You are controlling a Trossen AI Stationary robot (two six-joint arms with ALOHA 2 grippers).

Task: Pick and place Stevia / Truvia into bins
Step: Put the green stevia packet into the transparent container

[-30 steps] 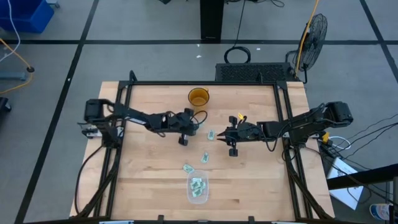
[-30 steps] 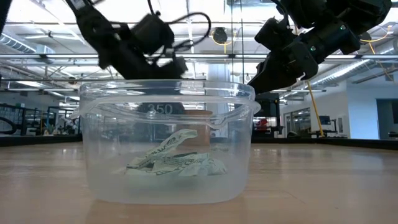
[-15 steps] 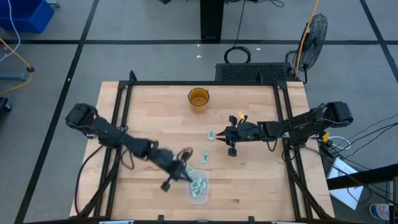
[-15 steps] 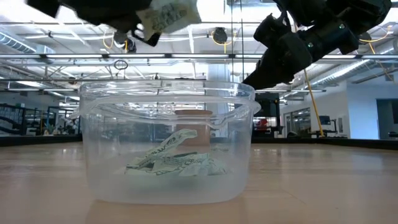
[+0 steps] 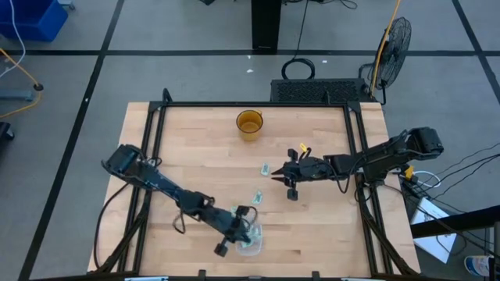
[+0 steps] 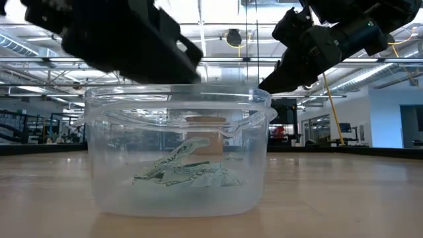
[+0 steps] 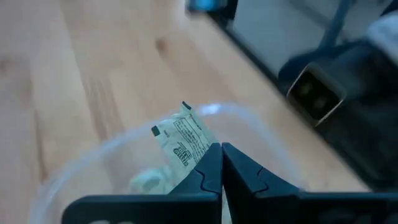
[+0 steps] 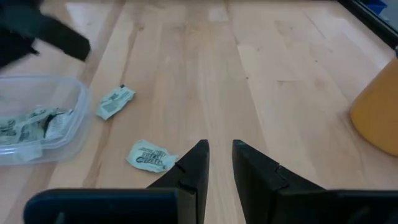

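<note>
The clear bin [image 5: 250, 240] stands near the table's near edge with several pale green sachets [image 6: 185, 173] lying in it. My left gripper [image 5: 245, 230] is over the bin, shut on one sachet [image 7: 181, 139]; in the low view it shows as a dark mass [image 6: 132, 46] above the bin's rim. My right gripper [image 5: 275, 175] is at mid-table with a narrow gap between its fingers [image 8: 217, 155] and holds nothing. Two loose sachets lie flat on the wood beside it, one close by [image 8: 149, 155] [image 5: 266, 168] and one farther toward the bin [image 8: 115, 101] [image 5: 256, 197]. My left gripper pinches one end of the sachet [image 7: 202, 155] between its two shut fingertips [image 7: 239, 168]. The sachet sticks out beyond the tips, lifted clear, over the open bin [image 7: 93, 168].
A round amber cup [image 5: 249, 122] stands at the table's far middle and shows at the edge of the right wrist view [image 8: 376, 115]. Black frame rails [image 5: 148, 156] run along the table's left and right sides. Bare wood lies between the cup and the sachets.
My left gripper has swung from the far middle of the table, by the amber cup, toward the near edge. Half a second ago it held a sachet above the bin's left side; now it is over the bin, shut on the sachet.
</note>
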